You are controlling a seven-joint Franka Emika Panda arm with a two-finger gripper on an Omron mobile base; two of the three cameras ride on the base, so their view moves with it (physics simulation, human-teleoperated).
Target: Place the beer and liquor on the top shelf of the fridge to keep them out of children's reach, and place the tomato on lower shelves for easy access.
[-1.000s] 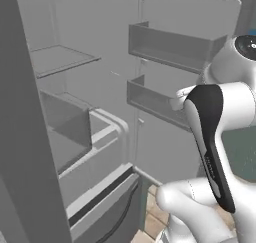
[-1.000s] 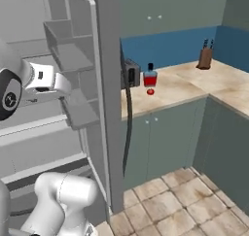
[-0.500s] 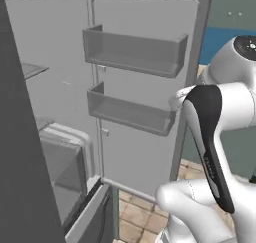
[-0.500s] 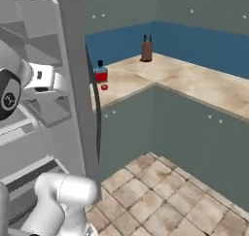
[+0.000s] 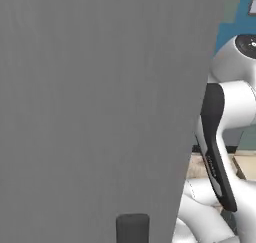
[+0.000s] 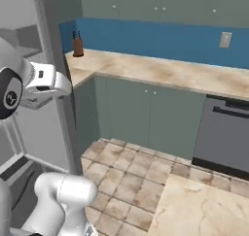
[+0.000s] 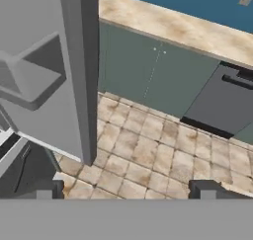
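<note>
Stage: early, by my reading; the fridge stands with its door swung out, but nothing of the task's goods can be seen placed inside it.
Done: door open. The hand view looks past the door's edge and catches a door bin on its inner face.
Left: beer, liquor and tomato all appear still to be fetched; top shelf and lower shelves are not visible from here, so whether anything sits on them cannot be told.
Claw: released, its two dark fingertips standing wide apart at the bottom of the hand view, with bare floor tiles between them and nothing gripped.
Claw aim: it looks down across the floor toward the grey-green cupboards and a dark appliance front, not into the fridge.
Task things vs claw: none of the three goods is near the fingertips; their place cannot be read from these views. The fridge door lies just beside the claw on the hand view's left.
Desk: the marbled desk runs along the blue wall; a knife block stands at its far corner, well apart from the arm.
Left base view: the grey door panel blocks most of the scene, with the arm at its right.
Judgement: the next move calls for finding the bottles and tomato before any reach.
</note>
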